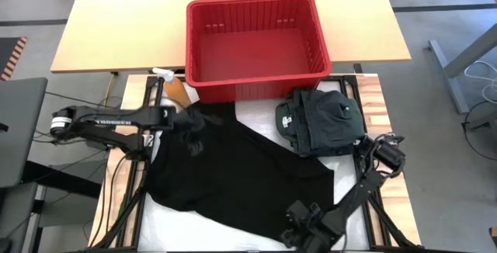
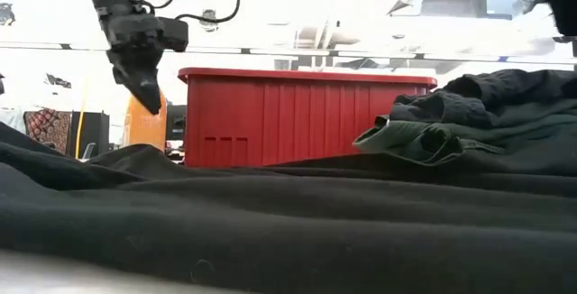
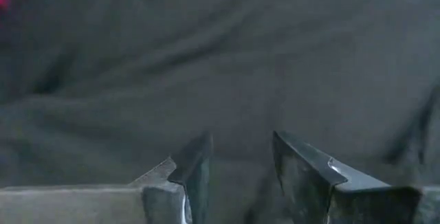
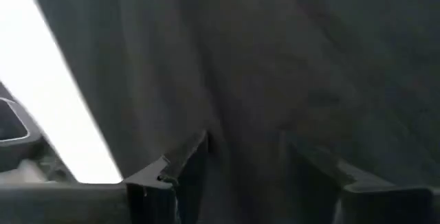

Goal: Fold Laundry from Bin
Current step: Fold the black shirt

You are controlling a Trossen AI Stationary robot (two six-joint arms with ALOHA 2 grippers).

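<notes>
With the red bin empty at upper centre and a folded green pile centre-right, the black garment lies spread; the left gripper hovers part-open, holding nothing, the right gripper gapes around cloth, so closing and folding likely comes next.

We see two dark, matte black arms built from tube-like links and bulky joints. The left arm carries white lettering along one link and a pale round cap at its end joint. Black cables loop beside its gripper, whose fingers are wedge-shaped with worn grey edges.
</notes>
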